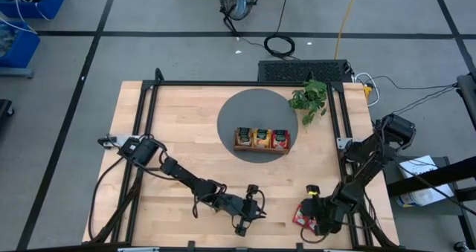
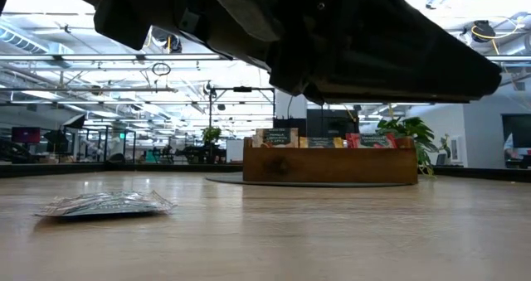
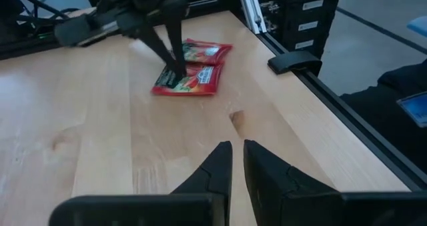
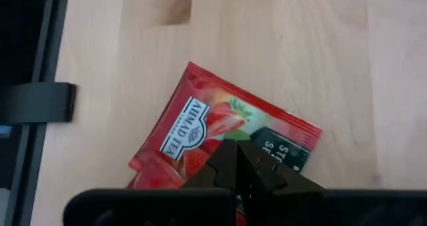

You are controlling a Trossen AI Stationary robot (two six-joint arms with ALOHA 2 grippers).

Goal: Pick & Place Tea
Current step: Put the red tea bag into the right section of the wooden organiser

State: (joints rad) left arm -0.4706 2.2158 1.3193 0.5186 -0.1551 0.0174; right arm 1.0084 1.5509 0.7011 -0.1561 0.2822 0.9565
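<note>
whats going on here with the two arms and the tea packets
The right tool is down at the table's near right corner, shut, with its tips on a red tea sachet lying flat on the wood; a second red sachet lies beside it, overlapping. The left tool hovers near the front edge, nearly shut and holding nothing. The wooden tray sits on the grey round mat with sachets already standing in all three compartments.

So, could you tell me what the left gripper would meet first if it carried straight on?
Probably the red tea sachets ahead of the left gripper, where the right gripper is pressed; only bare table lies between.
</note>
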